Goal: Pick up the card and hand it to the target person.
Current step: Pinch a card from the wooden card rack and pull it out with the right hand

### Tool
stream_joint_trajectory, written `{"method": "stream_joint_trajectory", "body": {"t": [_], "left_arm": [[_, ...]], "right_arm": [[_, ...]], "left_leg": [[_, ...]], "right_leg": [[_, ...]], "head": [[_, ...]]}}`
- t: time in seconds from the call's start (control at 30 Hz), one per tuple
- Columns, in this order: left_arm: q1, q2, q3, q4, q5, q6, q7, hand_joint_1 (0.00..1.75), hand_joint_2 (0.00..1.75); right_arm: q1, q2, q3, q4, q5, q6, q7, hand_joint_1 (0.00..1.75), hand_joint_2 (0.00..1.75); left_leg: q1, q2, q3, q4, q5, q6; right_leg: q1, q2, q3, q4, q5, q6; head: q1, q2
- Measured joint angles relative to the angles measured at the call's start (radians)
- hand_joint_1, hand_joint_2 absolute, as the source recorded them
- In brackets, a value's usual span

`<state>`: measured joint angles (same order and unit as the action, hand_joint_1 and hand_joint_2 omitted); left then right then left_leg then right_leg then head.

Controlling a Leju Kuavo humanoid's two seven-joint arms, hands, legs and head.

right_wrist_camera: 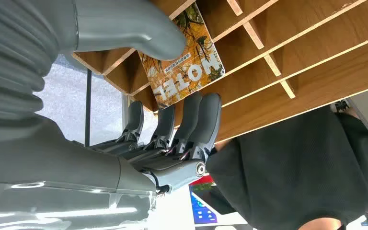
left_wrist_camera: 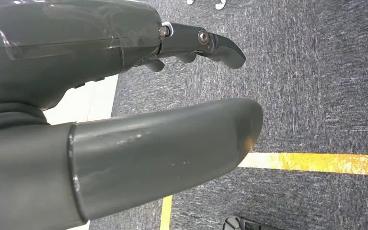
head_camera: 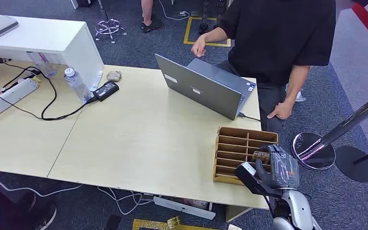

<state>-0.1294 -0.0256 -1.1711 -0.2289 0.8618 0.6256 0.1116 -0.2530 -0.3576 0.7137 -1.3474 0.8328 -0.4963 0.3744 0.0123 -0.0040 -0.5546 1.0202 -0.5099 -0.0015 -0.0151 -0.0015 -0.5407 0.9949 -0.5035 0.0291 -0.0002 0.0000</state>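
Note:
The card (head_camera: 260,155), orange and printed HOTEL, stands in a slot of the wooden organizer (head_camera: 235,143) at the table's front right corner. My right hand (head_camera: 273,172) reaches into that organizer from its right end. In the right wrist view the card (right_wrist_camera: 184,62) sits between the thumb (right_wrist_camera: 139,33) and the dark fingers (right_wrist_camera: 196,115) of my right hand (right_wrist_camera: 139,139), which pinches it while it is still partly in the slot. The person (head_camera: 278,38) in a black shirt stands behind the table's far right. My left hand (left_wrist_camera: 100,120) hangs over the carpet, fingers apart, holding nothing.
An open grey laptop (head_camera: 206,88) sits just behind the organizer. A water bottle (head_camera: 76,84), a power brick (head_camera: 106,90), cables and a power strip (head_camera: 9,96) lie at the left. A stanchion base (head_camera: 314,149) stands on the floor to the right.

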Motion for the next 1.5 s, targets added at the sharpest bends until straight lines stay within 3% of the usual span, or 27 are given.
{"method": "stream_joint_trajectory", "body": {"t": [1.5], "left_arm": [[0.000,0.000,0.000,0.000,0.003,0.002,0.004,0.00,0.00]], "right_arm": [[-0.016,-0.013,0.013,-0.001,0.089,0.061,0.051,0.97,1.75]], "left_leg": [[0.000,0.000,0.001,0.000,0.000,0.000]], "right_leg": [[0.000,0.000,0.001,0.000,0.000,0.000]], "head": [[0.000,0.000]]}}
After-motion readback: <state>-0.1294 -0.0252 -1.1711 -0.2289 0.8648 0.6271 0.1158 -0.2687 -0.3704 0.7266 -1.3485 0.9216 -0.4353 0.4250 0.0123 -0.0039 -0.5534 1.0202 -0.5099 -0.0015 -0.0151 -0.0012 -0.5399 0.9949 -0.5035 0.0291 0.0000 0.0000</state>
